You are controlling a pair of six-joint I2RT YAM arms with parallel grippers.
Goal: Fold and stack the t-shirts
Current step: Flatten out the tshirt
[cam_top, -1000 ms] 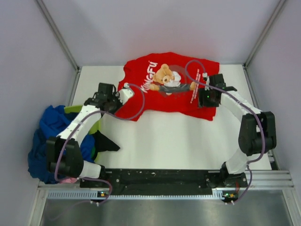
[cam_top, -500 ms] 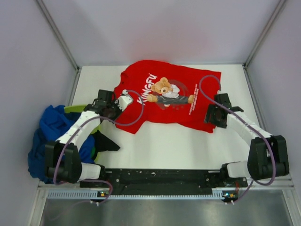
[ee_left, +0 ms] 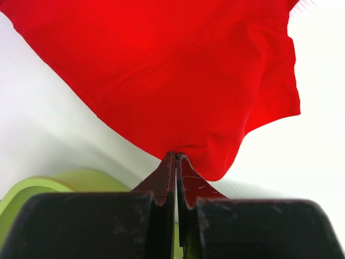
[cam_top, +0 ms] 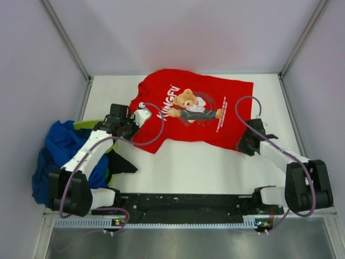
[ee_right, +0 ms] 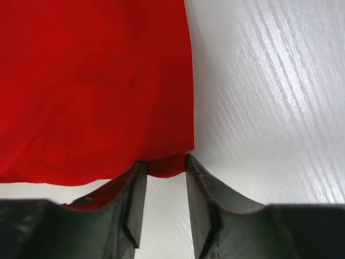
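Left gripper (ee_left: 176, 157) is clamped tight on the hem of the red t-shirt (cam_top: 215, 116); right gripper (ee_right: 163, 162) stands part open, the shirt's near corner lying between its tips; the shirt is spread print-up on the white table (cam_top: 205, 162); other t-shirts (cam_top: 54, 151) lie heaped at its left edge.

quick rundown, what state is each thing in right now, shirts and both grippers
red t-shirt, spread out unfolded, print up
left gripper, shut on the red t-shirt's edge
right gripper, open, a corner of the red t-shirt between its fingers
blue t-shirt, crumpled in a heap on the left side
black t-shirt, crumpled, unfolded, beside the blue t-shirt
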